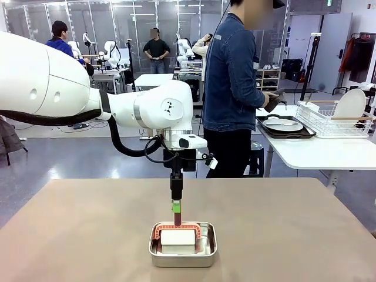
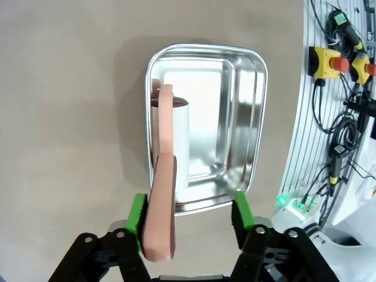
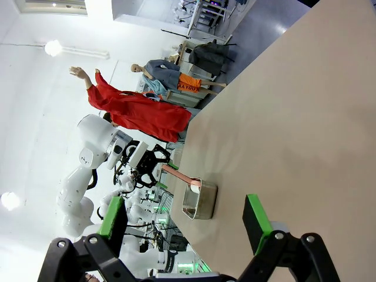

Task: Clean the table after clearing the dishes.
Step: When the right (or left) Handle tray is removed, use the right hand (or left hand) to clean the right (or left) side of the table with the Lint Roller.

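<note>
Left gripper [image 2: 189, 216] jaws apart around pink handle [image 2: 163, 200] over steel pan [image 2: 254, 117], right gripper [image 3: 185, 214] open above table [image 3: 294, 117]

Tan table [image 1: 88, 235], one shiny steel pan [image 1: 183, 260] near its robot-side edge.

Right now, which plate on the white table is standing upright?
The plate in the wire rack at the far right stands on edge; the other plate lies flat on the dark tray.

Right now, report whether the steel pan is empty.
Not empty: the steel pan holds a white block with a pink handle.
</note>
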### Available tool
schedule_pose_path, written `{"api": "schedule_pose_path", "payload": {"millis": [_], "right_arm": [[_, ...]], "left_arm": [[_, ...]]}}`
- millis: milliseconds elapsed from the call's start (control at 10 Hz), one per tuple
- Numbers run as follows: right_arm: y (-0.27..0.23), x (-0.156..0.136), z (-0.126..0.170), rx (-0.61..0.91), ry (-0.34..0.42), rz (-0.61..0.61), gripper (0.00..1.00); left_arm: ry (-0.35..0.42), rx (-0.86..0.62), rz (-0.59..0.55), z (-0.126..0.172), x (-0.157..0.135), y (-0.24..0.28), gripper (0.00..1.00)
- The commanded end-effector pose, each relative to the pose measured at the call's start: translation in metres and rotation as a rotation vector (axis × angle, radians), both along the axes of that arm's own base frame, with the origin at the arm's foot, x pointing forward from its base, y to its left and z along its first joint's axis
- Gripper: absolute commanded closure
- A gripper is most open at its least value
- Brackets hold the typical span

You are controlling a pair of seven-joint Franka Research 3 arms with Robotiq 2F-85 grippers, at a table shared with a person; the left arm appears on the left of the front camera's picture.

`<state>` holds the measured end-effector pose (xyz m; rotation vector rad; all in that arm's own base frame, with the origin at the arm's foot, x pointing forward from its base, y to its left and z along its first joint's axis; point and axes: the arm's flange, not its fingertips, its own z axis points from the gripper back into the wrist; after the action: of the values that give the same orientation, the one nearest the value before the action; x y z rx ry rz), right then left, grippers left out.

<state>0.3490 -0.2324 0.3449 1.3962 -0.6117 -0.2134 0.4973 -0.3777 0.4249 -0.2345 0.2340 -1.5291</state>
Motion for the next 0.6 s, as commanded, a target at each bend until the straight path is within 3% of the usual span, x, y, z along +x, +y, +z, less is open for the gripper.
{"api": "schedule_pose_path", "payload": {"millis": [0, 500], "right_arm": [[0.0002, -0.0007, 0.0044, 0.001, 0.012, 0.001, 0.00], [0.0002, -0.0007, 0.0044, 0.001, 0.012, 0.001, 0.00]], "left_arm": [[-0.025, -0.024, 0.020, -0.0013, -0.0103, 0.0072, 1.00], [-0.009, -0.020, 0.025, 0.0013, -0.0120, 0.0095, 1.00]]}}
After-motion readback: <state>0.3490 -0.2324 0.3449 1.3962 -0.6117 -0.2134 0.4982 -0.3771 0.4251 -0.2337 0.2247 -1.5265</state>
